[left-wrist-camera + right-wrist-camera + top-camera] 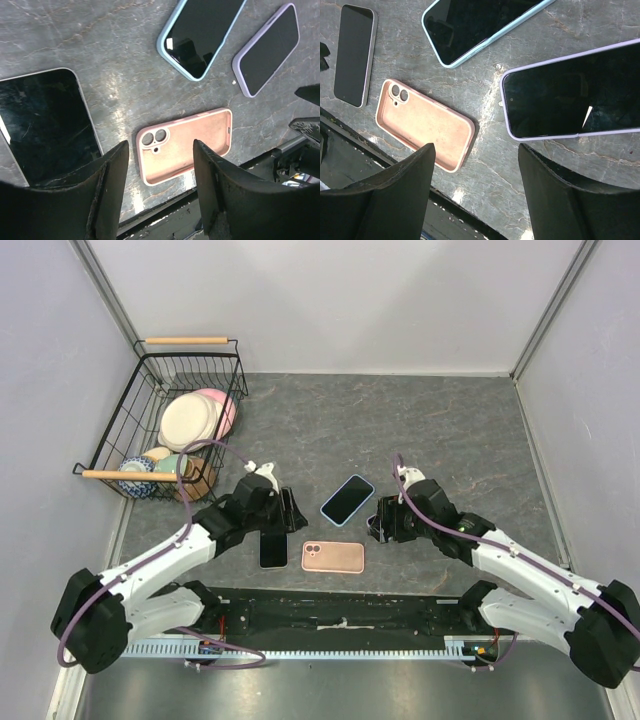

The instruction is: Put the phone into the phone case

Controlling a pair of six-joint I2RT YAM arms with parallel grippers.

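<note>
1. Closest to the lenses are the black fingers. The left gripper (161, 150) hangs with its fingers partly open and nothing between them. The right gripper (476, 150) is likewise released and holds nothing.
2. We judge the task not yet begun: the soft pink phone case (333, 557) lies hollow side up and unfilled on the grey marbled tabletop (400, 420).
3. The bare black phone with the pale metal rim (273, 548), which we take for the one to fit, lies screen up just beside the case at its 9 o'clock, not touching it. Lifting it, lining it up and pressing it in are all still to do.
4. At the case's 1 o'clock lies a phone already in a light-blue case (347, 499). A phone in a lilac case (575, 95) sits at about 2 o'clock, mostly hidden under the right gripper in the top view.
5. At 6 o'clock the black base rail (340, 610) runs close along the case, so we see little room there. The black wire basket of dishes (188, 340) stands well apart at 10 o'clock. The widest open room lies toward 12 o'clock, beyond the blue-cased phone.
</note>
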